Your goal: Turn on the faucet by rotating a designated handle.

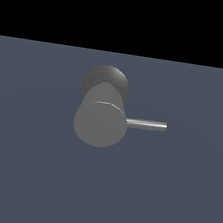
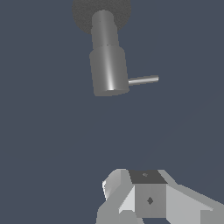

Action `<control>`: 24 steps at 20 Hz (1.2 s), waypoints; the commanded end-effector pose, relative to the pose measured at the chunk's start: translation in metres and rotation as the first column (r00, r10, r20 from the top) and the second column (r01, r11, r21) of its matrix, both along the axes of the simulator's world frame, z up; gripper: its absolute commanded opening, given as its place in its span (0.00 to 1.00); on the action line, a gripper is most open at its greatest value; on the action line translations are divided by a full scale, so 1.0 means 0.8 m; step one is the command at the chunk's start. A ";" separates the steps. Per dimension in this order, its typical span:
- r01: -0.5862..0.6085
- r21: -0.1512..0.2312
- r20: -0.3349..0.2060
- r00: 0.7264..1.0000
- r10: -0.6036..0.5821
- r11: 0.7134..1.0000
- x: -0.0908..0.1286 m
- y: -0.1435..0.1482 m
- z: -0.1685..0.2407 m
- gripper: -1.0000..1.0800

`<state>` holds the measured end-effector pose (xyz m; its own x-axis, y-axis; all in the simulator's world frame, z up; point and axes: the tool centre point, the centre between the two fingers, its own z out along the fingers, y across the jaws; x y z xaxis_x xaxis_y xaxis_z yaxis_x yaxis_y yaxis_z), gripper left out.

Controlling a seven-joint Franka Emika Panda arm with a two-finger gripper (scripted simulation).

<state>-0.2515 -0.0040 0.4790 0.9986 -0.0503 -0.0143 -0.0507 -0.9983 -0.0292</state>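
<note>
My gripper (image 2: 146, 199) shows only in the wrist view, holding nothing, its opening not discernible, well apart from the faucet (image 1: 100, 123), whose handle (image 1: 146, 124) juts level toward the exterior view's right, untouched and directly ahead of me.

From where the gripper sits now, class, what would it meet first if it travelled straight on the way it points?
Probably the faucet: in the wrist view it lies ahead of the gripper, with bare floor between. The handle sticks out to one side, seemingly off that line. Depth is unclear, so this is tentative.
</note>
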 end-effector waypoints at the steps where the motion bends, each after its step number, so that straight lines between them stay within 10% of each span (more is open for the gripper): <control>1: 0.001 0.023 0.010 1.000 -0.001 1.000 0.001 0.000 0.003 0.00; 14: -0.056 0.298 0.159 0.987 0.009 0.953 0.010 0.004 0.038 0.00; 24: -0.172 0.630 0.355 0.931 -0.084 0.758 0.023 -0.018 0.100 0.00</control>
<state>-0.2343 -0.0138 0.5510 0.9533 -0.0929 0.2875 0.1118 -0.7754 -0.6215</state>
